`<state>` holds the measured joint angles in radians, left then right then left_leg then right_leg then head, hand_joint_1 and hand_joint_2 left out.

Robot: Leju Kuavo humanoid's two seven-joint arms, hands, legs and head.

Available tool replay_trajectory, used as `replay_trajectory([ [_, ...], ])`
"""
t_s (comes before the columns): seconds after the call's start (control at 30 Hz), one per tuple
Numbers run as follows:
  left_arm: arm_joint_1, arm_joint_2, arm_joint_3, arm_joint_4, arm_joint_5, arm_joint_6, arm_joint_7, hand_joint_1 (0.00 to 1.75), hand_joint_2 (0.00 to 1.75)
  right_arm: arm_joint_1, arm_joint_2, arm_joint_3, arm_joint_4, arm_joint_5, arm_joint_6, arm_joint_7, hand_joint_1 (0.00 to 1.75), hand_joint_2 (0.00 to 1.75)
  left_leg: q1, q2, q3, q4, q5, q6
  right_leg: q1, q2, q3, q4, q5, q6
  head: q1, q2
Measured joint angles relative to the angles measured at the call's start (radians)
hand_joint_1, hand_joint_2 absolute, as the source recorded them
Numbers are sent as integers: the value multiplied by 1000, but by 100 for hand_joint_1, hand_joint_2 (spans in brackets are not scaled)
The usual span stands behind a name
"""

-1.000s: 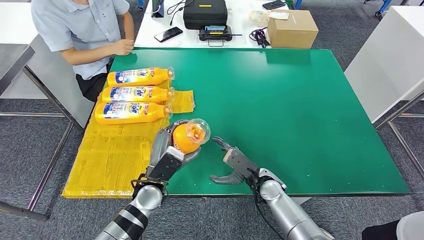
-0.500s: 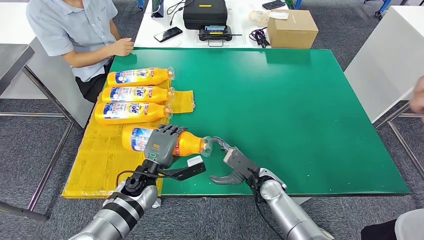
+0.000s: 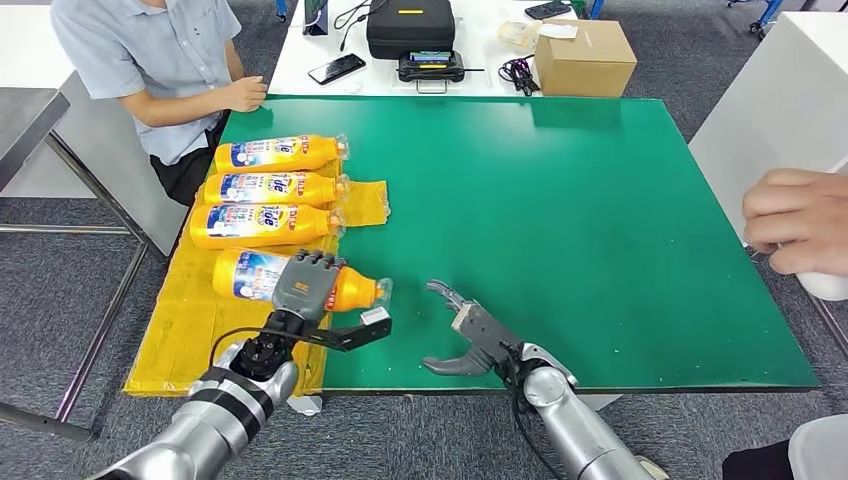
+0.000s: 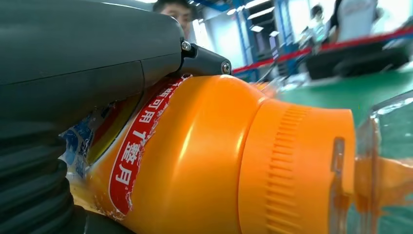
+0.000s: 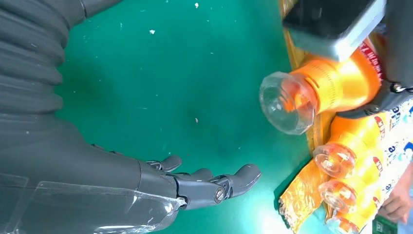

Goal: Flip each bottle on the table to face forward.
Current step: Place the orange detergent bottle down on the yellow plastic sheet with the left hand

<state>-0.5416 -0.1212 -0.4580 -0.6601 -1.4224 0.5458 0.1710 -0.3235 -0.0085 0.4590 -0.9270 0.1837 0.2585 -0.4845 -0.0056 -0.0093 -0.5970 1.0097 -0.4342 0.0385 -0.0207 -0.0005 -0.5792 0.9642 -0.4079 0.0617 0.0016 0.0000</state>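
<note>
Head view: my left hand [image 3: 305, 283] is gripping the fourth bottle [image 3: 290, 278], label up, held just nearer me than the three finished bottles [image 3: 268, 189] on the yellow sheet [image 3: 200, 320]. My right hand [image 3: 468, 338] is idling, fingers spread, beside its cap. Next, I judge, I am setting the bottle down beside the others.

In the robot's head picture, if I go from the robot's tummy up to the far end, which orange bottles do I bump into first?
Held bottle in the left hand → third bottle → second bottle → farthest bottle, nearest the seated person.
</note>
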Motion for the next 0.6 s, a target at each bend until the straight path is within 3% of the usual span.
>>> replay_trajectory([
  [0.47,-94,16,84,181,33,-79,31,174,175,-13,12,-1,16,7,1,3,0,175,0,0,1,0,1,-1,0,0,0,0,0,0,0,0],
  [0.6,-102,12,121,197,104,-89,-30,161,175,-12,15,-2,21,13,-4,3,0,175,0,0,2,0,1,-2,0,0,1,1,0,0,0,0],
])
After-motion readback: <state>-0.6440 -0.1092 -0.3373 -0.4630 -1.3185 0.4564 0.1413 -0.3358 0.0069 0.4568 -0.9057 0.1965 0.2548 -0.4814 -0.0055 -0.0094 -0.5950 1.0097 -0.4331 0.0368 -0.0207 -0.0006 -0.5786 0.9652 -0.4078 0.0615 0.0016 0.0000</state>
